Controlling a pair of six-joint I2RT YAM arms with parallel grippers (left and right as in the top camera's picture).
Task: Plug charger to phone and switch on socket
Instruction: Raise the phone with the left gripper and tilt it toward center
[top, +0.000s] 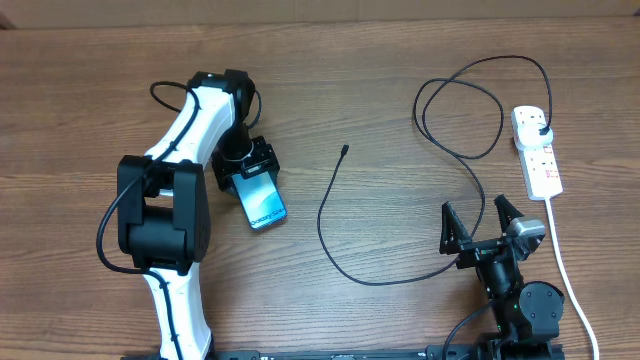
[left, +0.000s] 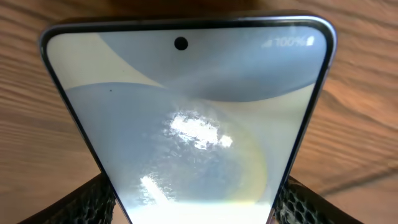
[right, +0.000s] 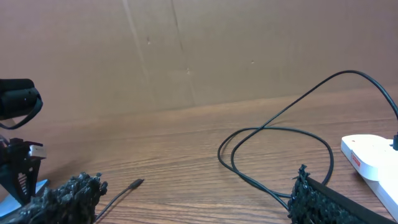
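Risk lies in the phone, clamped by our left end effector at the left of the counter: it may slip. Our right end effector is spread apart, empty; pulling the charger could drag the socket, far right.

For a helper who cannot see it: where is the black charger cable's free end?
Start at the table's middle. Right of the phone, the thin black cable ends in a small connector tip. Its other end is plugged into the white power strip; this one lies loose.
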